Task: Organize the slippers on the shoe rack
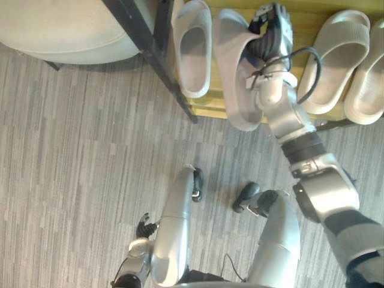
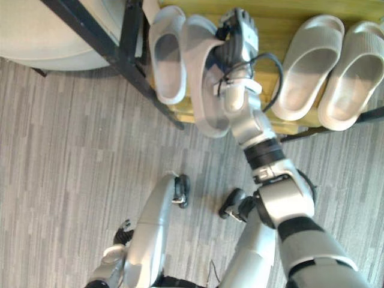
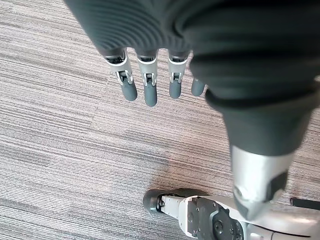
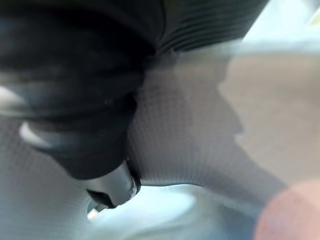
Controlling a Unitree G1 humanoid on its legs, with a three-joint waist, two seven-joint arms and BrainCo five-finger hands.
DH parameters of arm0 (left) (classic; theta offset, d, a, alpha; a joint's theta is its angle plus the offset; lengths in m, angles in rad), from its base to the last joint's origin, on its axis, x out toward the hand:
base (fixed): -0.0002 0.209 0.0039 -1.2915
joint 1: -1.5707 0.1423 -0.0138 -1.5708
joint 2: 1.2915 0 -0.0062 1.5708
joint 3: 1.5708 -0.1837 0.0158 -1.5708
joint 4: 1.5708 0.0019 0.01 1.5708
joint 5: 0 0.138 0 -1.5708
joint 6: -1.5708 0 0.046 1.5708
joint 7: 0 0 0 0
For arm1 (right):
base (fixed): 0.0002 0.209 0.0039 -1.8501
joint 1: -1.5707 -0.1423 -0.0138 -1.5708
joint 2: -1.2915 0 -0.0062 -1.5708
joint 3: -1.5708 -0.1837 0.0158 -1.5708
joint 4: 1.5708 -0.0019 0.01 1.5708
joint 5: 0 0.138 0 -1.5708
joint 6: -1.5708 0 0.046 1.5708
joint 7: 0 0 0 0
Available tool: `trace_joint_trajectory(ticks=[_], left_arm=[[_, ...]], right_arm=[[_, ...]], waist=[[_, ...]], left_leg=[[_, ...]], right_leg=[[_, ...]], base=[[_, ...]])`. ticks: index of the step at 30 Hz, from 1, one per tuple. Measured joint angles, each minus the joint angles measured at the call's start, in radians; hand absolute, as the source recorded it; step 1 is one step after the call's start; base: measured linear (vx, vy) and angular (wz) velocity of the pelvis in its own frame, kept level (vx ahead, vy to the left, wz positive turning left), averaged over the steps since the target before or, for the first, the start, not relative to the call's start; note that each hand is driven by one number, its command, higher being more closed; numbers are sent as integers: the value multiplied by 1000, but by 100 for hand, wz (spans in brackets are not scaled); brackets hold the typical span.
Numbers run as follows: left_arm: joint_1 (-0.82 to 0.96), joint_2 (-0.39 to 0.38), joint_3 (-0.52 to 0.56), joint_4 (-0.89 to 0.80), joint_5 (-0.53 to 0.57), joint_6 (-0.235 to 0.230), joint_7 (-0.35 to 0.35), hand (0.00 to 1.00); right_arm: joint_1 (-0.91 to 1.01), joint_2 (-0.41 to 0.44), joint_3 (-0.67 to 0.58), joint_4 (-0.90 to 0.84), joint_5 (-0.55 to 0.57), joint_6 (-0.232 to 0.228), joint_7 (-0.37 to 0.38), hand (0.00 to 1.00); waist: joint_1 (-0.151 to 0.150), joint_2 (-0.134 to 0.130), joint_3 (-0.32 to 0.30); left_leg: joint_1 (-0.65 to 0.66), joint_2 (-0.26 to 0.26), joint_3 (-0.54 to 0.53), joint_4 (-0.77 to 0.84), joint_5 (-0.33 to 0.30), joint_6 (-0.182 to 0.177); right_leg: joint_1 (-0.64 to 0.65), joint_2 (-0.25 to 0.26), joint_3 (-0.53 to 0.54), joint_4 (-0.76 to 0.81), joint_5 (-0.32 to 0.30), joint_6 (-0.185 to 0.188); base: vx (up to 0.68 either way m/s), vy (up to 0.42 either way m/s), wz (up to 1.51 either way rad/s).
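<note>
A grey slipper (image 1: 231,72) lies toe-in on the wooden shoe rack (image 1: 307,18), its heel hanging over the rack's front edge. My right hand (image 1: 274,31) is shut on this slipper's strap, and the right wrist view shows the thumb (image 4: 112,187) pressed close against the grey strap (image 4: 185,135). Its mate, a second grey slipper (image 1: 193,51), rests on the shelf just to its left. My left hand (image 3: 145,82) hangs low over the carpet with straight fingers, holding nothing.
Two beige slippers (image 1: 336,60) (image 1: 369,81) sit side by side on the rack to the right of my arm. A black frame bar (image 1: 150,54) runs diagonally at the rack's left end. A pale round seat stands beyond it, on grey carpet (image 1: 78,168).
</note>
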Motion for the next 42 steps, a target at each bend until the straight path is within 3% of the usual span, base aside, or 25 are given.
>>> trace_joint_trajectory(ticks=[10,11,20,33,42], left_arm=[[-26,1,0,-3,-20,-1,25,0],[-27,2,1,-8,-20,-2,26,0],[-46,2,3,-20,-58,-22,63,0],[-53,-1,10,-31,-85,-36,64,0],[-59,2,16,-30,-125,-37,64,0]], right_arm=[[-50,-19,-35,72,-37,50,-48,100],[-52,-26,-36,73,-37,53,-58,0],[-107,-39,-36,109,-65,98,-108,0],[-107,-35,-36,109,-62,96,-113,0],[-103,-29,-38,112,28,80,-71,0]], waist=[[12,-5,3],[12,-5,3],[13,-8,5],[17,-13,8],[15,-23,14]], left_leg=[[-72,-5,-21,11,7,-5],[-80,-6,-25,12,7,-7],[-114,-34,-30,3,27,-7],[-106,-40,-26,-15,38,-12],[-88,-37,-21,-49,60,-19]], right_leg=[[-53,-7,-20,13,-3,-8],[-57,-8,-25,13,-3,-8],[-89,-36,-30,27,-7,-2],[-91,-42,-27,26,-7,-2],[-82,-36,-29,2,-4,-5]], base=[[-23,-18,4],[-32,-30,5],[-55,-26,8],[-52,-12,2],[-62,-17,-1]])
